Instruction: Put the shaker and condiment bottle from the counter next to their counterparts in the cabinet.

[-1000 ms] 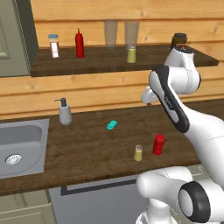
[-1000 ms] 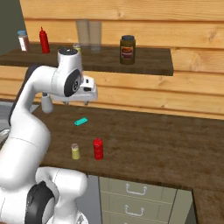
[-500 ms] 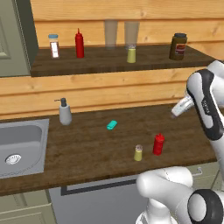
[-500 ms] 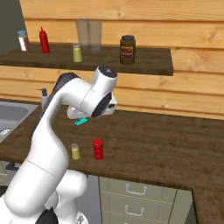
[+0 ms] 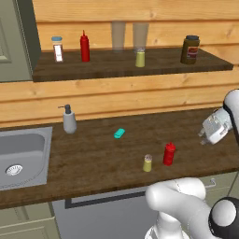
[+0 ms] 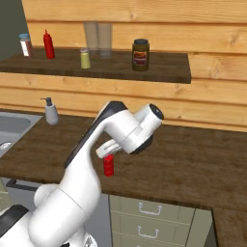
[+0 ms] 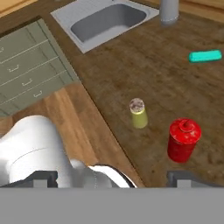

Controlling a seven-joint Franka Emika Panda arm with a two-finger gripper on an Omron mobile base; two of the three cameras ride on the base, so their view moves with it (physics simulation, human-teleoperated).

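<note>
The gripper (image 5: pixel 204 136) hangs above the dark wooden counter (image 5: pixel 93 158) with its jaws spread wide and nothing between them. In the hand view the two finger tips (image 7: pixel 181 177) stand far apart at the bottom. Just ahead of the tips, the squat red condiment bottle (image 7: pixel 183 140) stands upright on the counter, close to one tip; the small yellow-olive shaker (image 7: pixel 138 113) with its grey cap stands just beside the bottle, a little farther from the hand. Well beyond both lie a teal block (image 7: pixel 205 56), a grey soap dispenser (image 7: pixel 168 9) and a steel sink (image 7: pixel 107 21).

From the left base view, the shelf board of the cabinet (image 5: pixel 116 69) runs above the hand, well apart from it. On it stand the slim red bottle (image 5: pixel 84 46) with a pointed nozzle, the second shaker (image 5: pixel 140 57), a blue-lidded jar (image 5: pixel 57 49), two clear glasses (image 5: pixel 118 36) and a dark jar (image 5: pixel 190 49).
</note>
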